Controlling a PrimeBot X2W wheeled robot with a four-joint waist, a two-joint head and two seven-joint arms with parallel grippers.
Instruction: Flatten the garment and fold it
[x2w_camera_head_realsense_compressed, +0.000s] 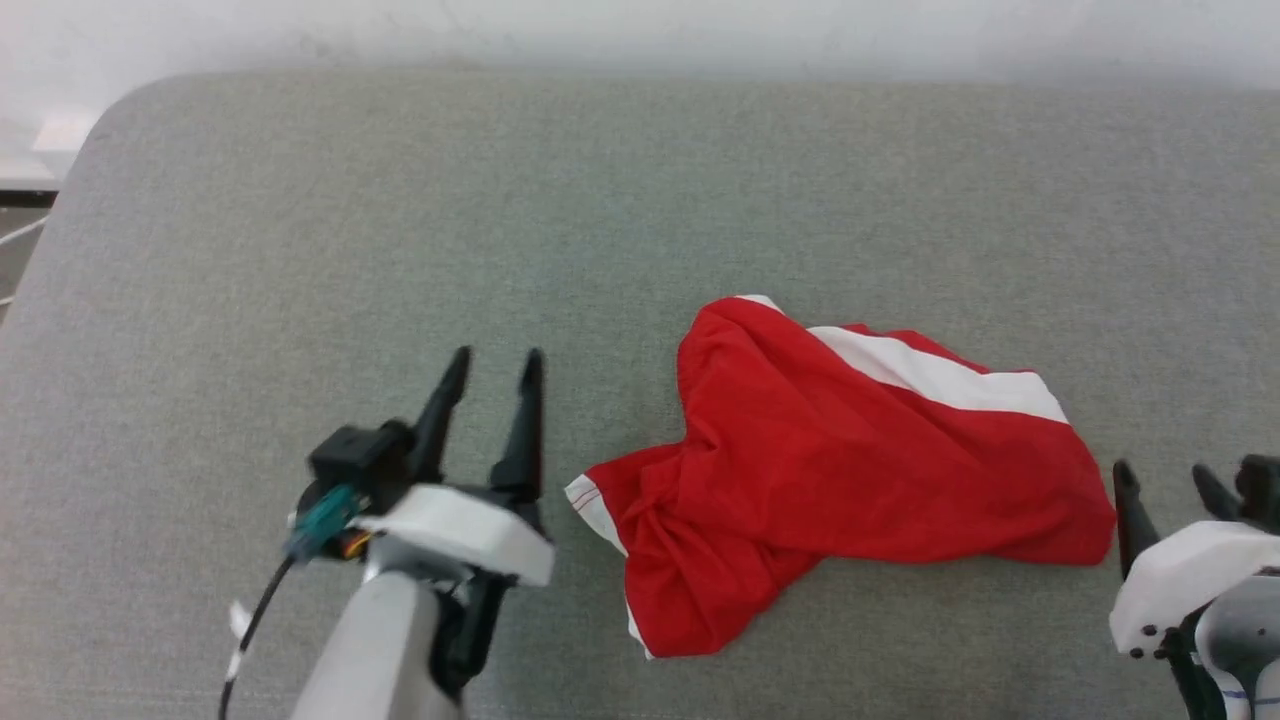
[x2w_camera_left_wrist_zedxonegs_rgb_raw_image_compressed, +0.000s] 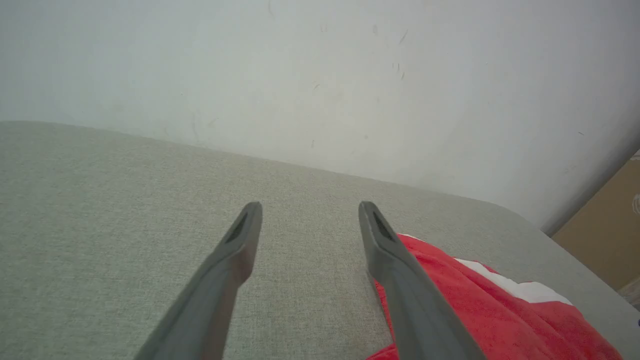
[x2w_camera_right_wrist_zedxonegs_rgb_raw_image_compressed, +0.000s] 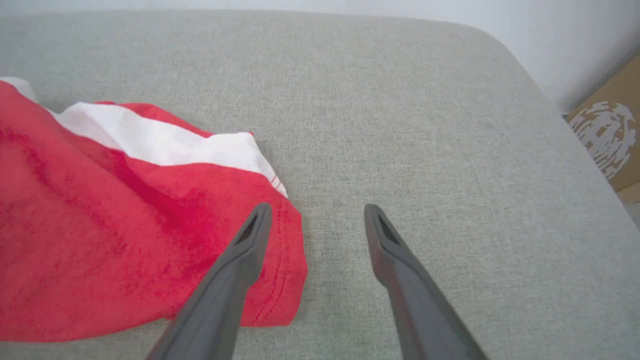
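- Left pincer (x2w_camera_head_realsense_compressed: 497, 378): the two dark fingers are spread with nothing between them. It hangs over bare grey cloth, just left of the garment's near-left corner. In the left wrist view the left pincer (x2w_camera_left_wrist_zedxonegs_rgb_raw_image_compressed: 310, 220) frames bare surface, with red fabric behind its right finger.
- Right pincer (x2w_camera_head_realsense_compressed: 1165, 490): the fingers are spread and grip nothing. It sits at the garment's right end. In the right wrist view the right pincer (x2w_camera_right_wrist_zedxonegs_rgb_raw_image_compressed: 317, 220) has its left finger over the stitched red hem corner; contact cannot be told. Its right finger is over bare cloth.
- Garment (x2w_camera_head_realsense_compressed: 840, 470): bright red, crumpled and unfolded, lying right of centre on the desk between the two pincers. A wide white band (x2w_camera_head_realsense_compressed: 930, 375) runs along its far right edge, and white trim shows at the near-left corner.
- Desk (x2w_camera_head_realsense_compressed: 400, 200): grey woven covering with rounded corners.
- Wall (x2w_camera_left_wrist_zedxonegs_rgb_raw_image_compressed: 300, 75): pale, directly behind the desk.
- Cardboard box (x2w_camera_right_wrist_zedxonegs_rgb_raw_image_compressed: 607, 135): brown, beyond the desk's right corner.
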